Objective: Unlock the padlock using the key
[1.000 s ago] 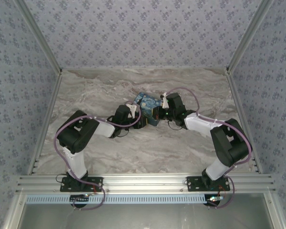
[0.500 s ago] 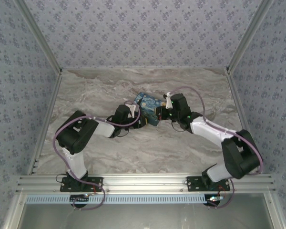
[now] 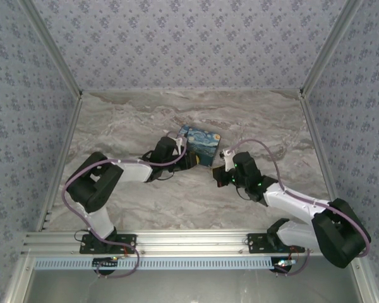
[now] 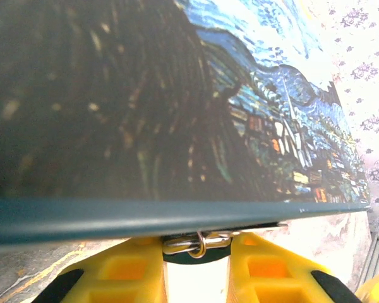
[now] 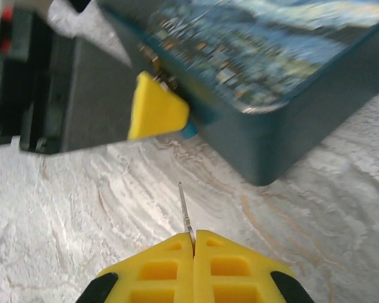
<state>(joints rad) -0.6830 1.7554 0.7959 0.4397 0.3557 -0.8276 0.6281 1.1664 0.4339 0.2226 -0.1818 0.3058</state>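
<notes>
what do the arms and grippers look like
Left arm and right arm: black joints, white links, a mauve cable looping along each. Left gripper and right gripper: chunky yellow fingers with square hollows and black patches at the sides.

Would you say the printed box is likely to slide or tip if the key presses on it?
Likely to slide rather than tip: the box is low and wide, lying flat on the smooth table. It looks rigid, so the thin key should hardly dent it. The left tool at its front edge may brace it.
</notes>
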